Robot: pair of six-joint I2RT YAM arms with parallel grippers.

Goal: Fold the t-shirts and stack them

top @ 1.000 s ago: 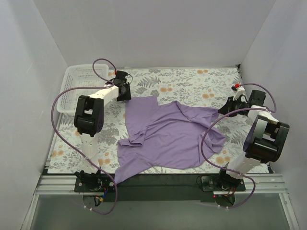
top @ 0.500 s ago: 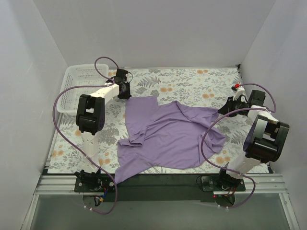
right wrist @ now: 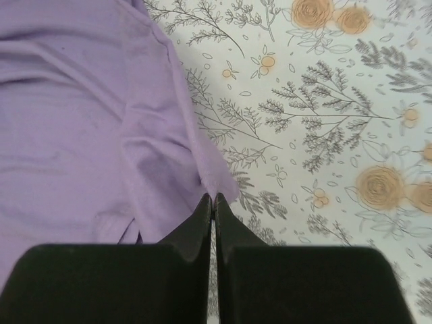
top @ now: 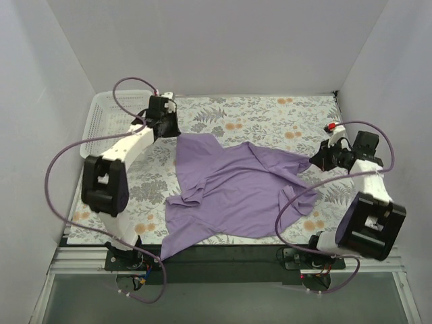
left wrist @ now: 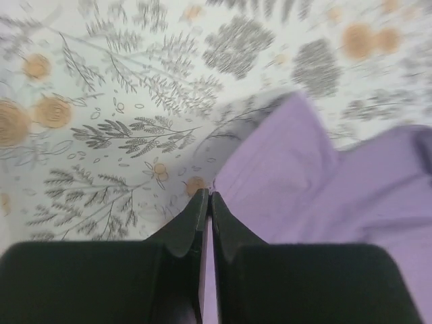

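1. Plain white walls (top: 223, 47) close in a desk (top: 270, 115) covered with a floral cloth of grey leaves and orange blooms.
2. A plain lavender-purple short-sleeved cotton t-shirt (top: 233, 189) lies unfolded and rumpled in the middle of the desk. Ridges and creases run across it, and its nearest corner reaches over the dark strip at the desk's front edge.
3. The left pincer (top: 173, 131) sits at the t-shirt's far left corner. In the left wrist view its two black fingers (left wrist: 208, 197) are pressed together with only a hairline slit between them. The tips meet right on the edge of the t-shirt (left wrist: 317, 182), nipping the hem there.
4. The right pincer (top: 314, 160) sits at the t-shirt's far right corner. In the right wrist view this pincer (right wrist: 211, 198) is likewise closed tight. Its tips pinch the pointed end of a folded flap of the t-shirt (right wrist: 74, 121), with bare floral cloth to the right of that flap.
5. A white plastic mesh basket (top: 108, 115) stands well apart from the t-shirt, off beyond its far left corner and against the wall.
6. Purple cables (top: 57, 175) loop from both arms, one on each side of the t-shirt.
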